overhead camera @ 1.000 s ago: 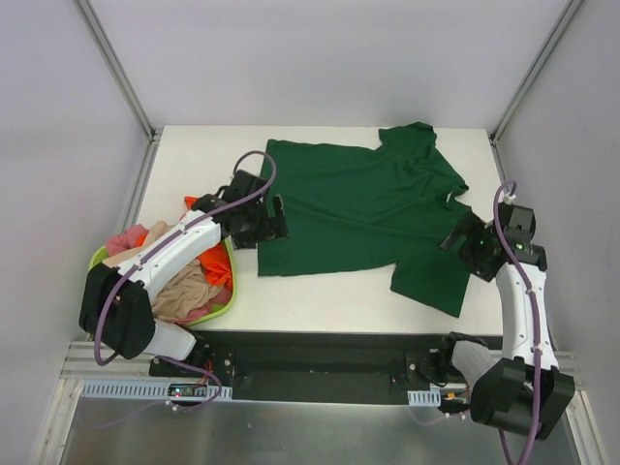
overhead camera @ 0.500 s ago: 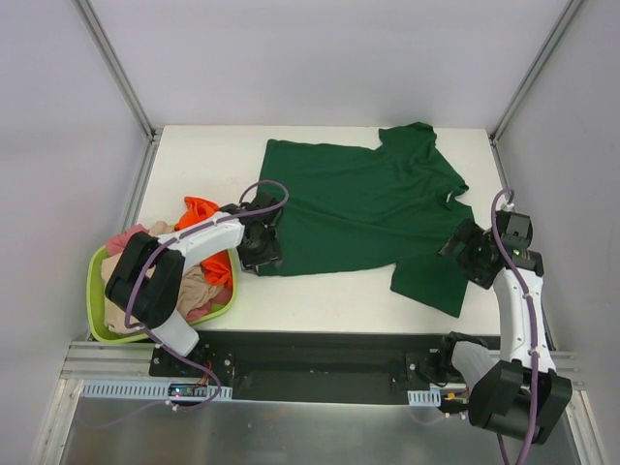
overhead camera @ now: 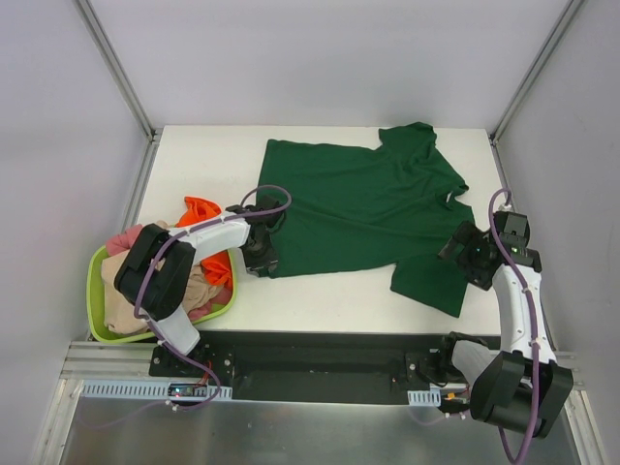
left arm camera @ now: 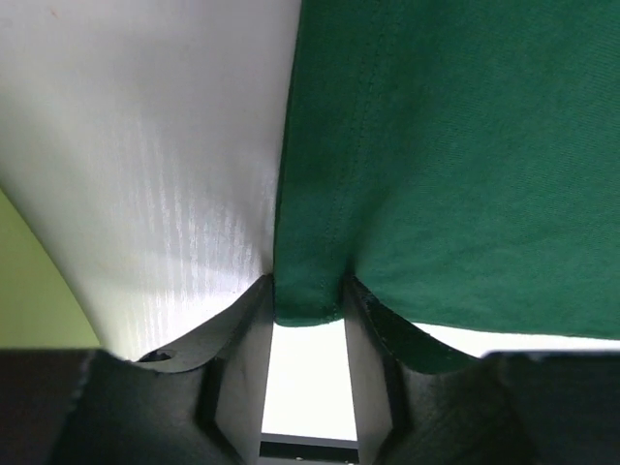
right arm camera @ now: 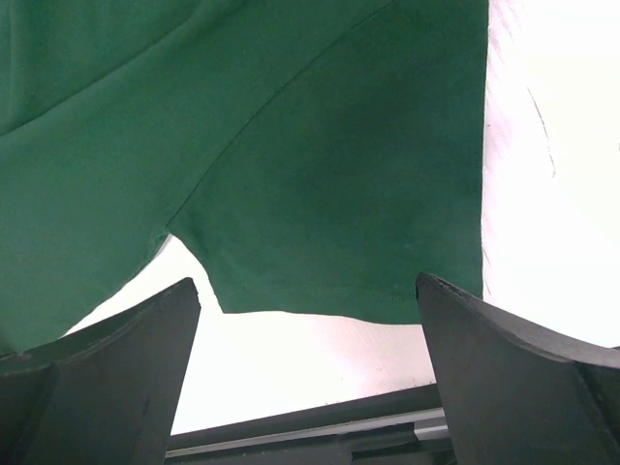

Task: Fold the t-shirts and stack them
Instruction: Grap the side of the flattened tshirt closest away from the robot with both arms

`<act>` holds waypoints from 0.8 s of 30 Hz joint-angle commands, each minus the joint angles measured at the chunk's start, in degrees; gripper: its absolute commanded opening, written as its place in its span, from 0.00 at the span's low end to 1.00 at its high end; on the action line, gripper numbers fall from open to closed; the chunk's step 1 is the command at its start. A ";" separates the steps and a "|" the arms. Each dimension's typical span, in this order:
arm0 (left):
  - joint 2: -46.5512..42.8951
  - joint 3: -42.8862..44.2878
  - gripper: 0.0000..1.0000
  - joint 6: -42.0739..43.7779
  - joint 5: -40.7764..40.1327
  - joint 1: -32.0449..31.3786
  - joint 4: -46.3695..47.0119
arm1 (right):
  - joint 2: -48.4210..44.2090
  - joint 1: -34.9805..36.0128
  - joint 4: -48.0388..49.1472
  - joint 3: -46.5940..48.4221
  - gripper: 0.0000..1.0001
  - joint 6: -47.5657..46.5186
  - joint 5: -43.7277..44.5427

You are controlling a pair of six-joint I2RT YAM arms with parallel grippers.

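Note:
A large dark green t-shirt (overhead camera: 358, 208) lies spread flat across the white table (overhead camera: 194, 165), one sleeve toward the near right. My left gripper (overhead camera: 263, 262) is at the shirt's near left corner. In the left wrist view that corner hem (left arm camera: 308, 291) sits pinched between the two fingers of the left gripper (left arm camera: 308, 295). My right gripper (overhead camera: 463, 252) stands open at the near right sleeve. In the right wrist view the sleeve hem (right arm camera: 329, 291) lies just ahead of the spread right gripper (right arm camera: 310, 315), with nothing between the fingers. Orange (overhead camera: 201, 208), pink (overhead camera: 124, 239) and beige (overhead camera: 184, 291) t-shirts are heaped at the left.
A lime-green plastic basket (overhead camera: 95, 269) holding the heaped shirts stands at the near left of the table, right beside my left arm. Metal frame posts (overhead camera: 116, 68) rise at the back corners. A black rail (overhead camera: 320, 354) runs along the near edge.
My left gripper has moved down toward the near edge to the shirt's near left corner and closed from wide open onto the hem. The right gripper has barely shifted and stays open.

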 commanded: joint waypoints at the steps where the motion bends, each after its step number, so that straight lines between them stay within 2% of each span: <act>1: 2.52 0.24 0.28 -0.51 -1.57 -0.70 -0.74 | -0.94 -0.35 0.05 -0.29 0.96 -0.74 1.15; 3: 3.22 0.59 0.18 -0.25 -1.49 -0.70 -0.74 | -1.02 -0.35 -0.57 -0.11 0.96 -1.01 1.33; 4: 3.40 0.68 0.00 -0.25 -1.31 -0.70 -0.74 | -1.03 -0.35 -1.18 -0.02 0.96 -1.09 1.41; 12: 2.17 1.21 0.00 1.07 -1.92 -0.70 -0.47 | -3.92 -0.35 -10.05 -1.60 0.98 3.02 6.76; 17: 1.29 1.30 0.00 1.42 -1.93 -0.70 -0.39 | -6.21 -0.35 -7.00 -9.68 0.99 9.00 6.87; 20: 0.94 1.30 0.00 1.77 -1.92 -0.70 -0.30 | -3.67 -0.35 -1.21 -12.76 0.91 10.59 5.11; 21: 0.85 1.12 0.00 1.69 -1.93 -0.70 -0.38 | -2.27 -0.35 0.82 -13.20 0.86 10.25 4.32; 22: 0.85 1.12 0.00 1.77 -1.84 -0.70 -0.30 | -0.69 -0.35 3.53 -13.99 0.77 9.55 3.36; 24: 0.76 1.03 0.00 1.60 -1.84 -0.70 -0.21 | 1.51 -0.35 5.49 -14.96 0.74 10.24 3.26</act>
